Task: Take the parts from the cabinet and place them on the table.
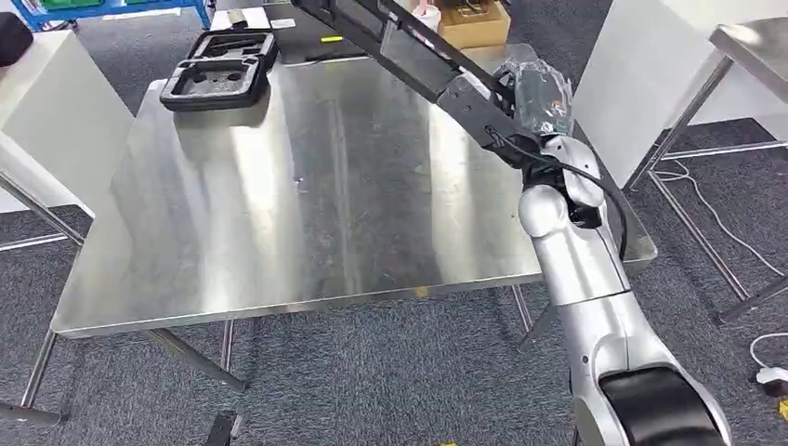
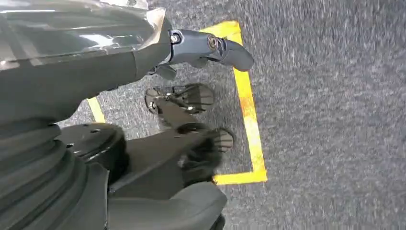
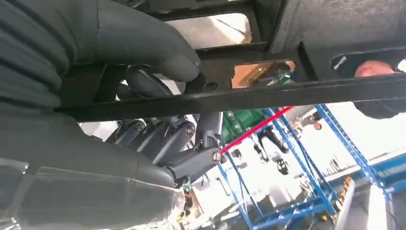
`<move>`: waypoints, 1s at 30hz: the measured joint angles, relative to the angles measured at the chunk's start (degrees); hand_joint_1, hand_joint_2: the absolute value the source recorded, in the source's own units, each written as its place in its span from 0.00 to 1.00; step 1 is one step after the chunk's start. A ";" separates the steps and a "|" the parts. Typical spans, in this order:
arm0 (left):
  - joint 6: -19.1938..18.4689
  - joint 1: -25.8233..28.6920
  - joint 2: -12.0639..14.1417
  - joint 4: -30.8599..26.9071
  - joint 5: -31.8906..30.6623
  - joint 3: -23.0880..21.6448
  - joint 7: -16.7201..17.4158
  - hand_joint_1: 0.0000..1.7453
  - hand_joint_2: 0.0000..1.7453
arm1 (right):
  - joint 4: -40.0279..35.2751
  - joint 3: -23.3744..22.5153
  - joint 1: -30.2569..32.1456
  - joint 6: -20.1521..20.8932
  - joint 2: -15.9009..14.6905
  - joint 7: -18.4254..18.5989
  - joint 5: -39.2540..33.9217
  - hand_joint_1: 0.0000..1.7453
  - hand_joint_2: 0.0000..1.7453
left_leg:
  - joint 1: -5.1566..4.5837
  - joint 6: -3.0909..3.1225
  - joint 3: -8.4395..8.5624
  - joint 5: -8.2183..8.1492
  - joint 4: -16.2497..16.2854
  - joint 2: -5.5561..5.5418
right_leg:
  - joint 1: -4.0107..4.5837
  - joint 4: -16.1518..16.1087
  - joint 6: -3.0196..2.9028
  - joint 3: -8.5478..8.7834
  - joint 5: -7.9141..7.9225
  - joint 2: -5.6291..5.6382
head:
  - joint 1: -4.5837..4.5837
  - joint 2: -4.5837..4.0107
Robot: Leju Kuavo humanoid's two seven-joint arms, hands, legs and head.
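My right hand (image 1: 534, 93), wrapped in clear plastic, is raised over the far right part of the steel table (image 1: 325, 214). It grips a long black frame part (image 1: 409, 46) that slants up and to the left above the table. In the right wrist view the thumb and fingers (image 3: 143, 48) close around a bar of that black frame part (image 3: 287, 93). Two black moulded parts (image 1: 218, 79) lie on the table's far left corner. My left hand (image 2: 143, 52) hangs over the carpet, its thumb sticking out, holding nothing.
A cardboard box (image 1: 474, 23) stands beyond the table's far edge. A white panel (image 1: 641, 65) and a second steel table (image 1: 753, 42) stand to the right, and a white cabinet (image 1: 46, 111) to the left. Yellow tape (image 2: 246, 105) marks the carpet under my left hand.
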 joint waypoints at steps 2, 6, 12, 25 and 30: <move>0.07 0.14 0.09 0.00 0.53 0.00 -0.04 0.00 1.00 | 0.99 0.57 -0.02 -0.04 0.44 0.35 1.73 1.00 1.00 | -0.03 0.49 0.29 3.47 -3.88 0.00 | 0.21 0.00 0.04 0.52 -0.42 0.11 | -0.02 0.00; 0.13 0.17 0.52 0.00 1.90 0.20 -1.14 0.00 1.00 | 4.86 2.17 -1.27 -1.64 1.47 2.43 8.87 1.00 1.00 | -0.92 2.45 5.80 9.69 -17.07 0.10 | 0.67 -0.12 0.36 1.46 -0.81 0.41 | 0.09 0.00; 1.42 1.01 0.72 -0.04 5.12 1.33 -9.84 0.00 1.00 | 15.90 5.29 -2.77 -7.65 3.04 7.30 27.55 1.00 1.00 | -0.56 3.73 7.57 11.55 -18.94 0.05 | 0.90 4.74 1.23 -0.77 -3.88 0.09 | 0.24 0.00; -6.19 3.68 1.94 -0.09 7.21 4.07 -16.63 0.00 1.00 | 37.07 25.04 -4.43 -7.21 5.83 17.20 34.52 1.00 1.00 | -0.75 1.80 7.43 8.50 -16.76 -0.62 | 0.09 0.11 1.20 -0.56 0.16 -0.03 | 0.39 0.00; -6.21 3.83 2.08 -0.09 7.21 4.24 -16.63 0.00 1.00 | 39.41 27.84 -5.16 -6.34 6.34 17.79 34.52 1.00 1.00 | 0.21 -0.10 -1.59 0.83 0.77 -0.21 | -0.09 0.11 0.21 -0.03 -0.30 0.05 | -0.11 0.00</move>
